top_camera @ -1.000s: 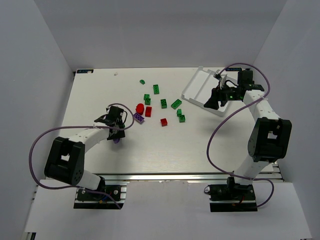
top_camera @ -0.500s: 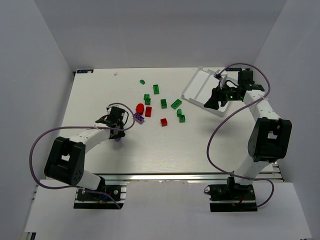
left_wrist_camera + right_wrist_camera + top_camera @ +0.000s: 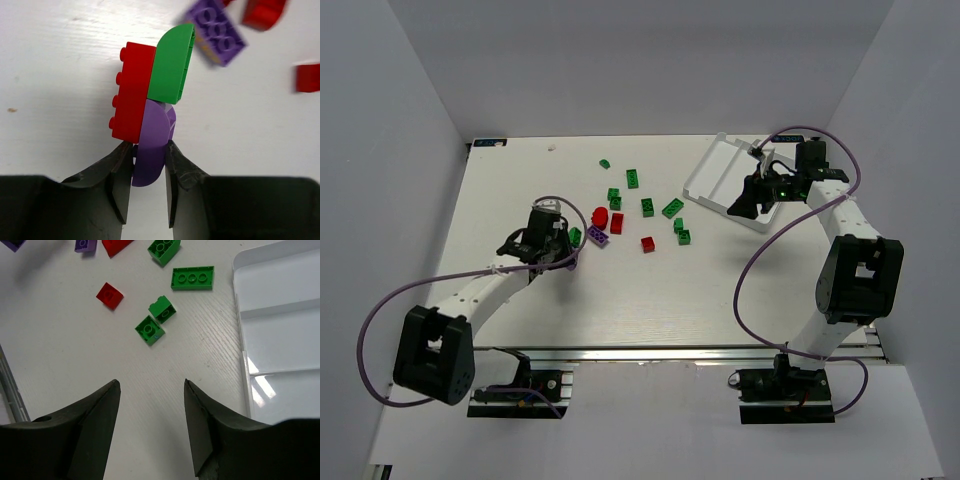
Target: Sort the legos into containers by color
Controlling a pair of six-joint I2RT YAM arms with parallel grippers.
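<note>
A joined clump of legos shows in the left wrist view: a red brick (image 3: 131, 92), a rounded green piece (image 3: 171, 65) and a rounded purple lego (image 3: 152, 145). My left gripper (image 3: 149, 146) is shut on the purple lego, left of mid-table (image 3: 563, 248). Loose green legos (image 3: 648, 207), red legos (image 3: 617, 223) and a purple brick (image 3: 597, 236) lie scattered at mid-table. The white three-compartment tray (image 3: 720, 170) sits at the back right. My right gripper (image 3: 745, 205) hangs open by the tray's near edge, with nothing between its fingers (image 3: 151, 382).
The right wrist view shows the tray's walls (image 3: 280, 310) at the right, and green bricks (image 3: 192, 278) and a red brick (image 3: 110, 295) ahead. White walls enclose the table on three sides.
My left gripper has closed on the purple lego and moved away from the near edge toward the loose bricks, carrying the clump. The right gripper has barely moved.
</note>
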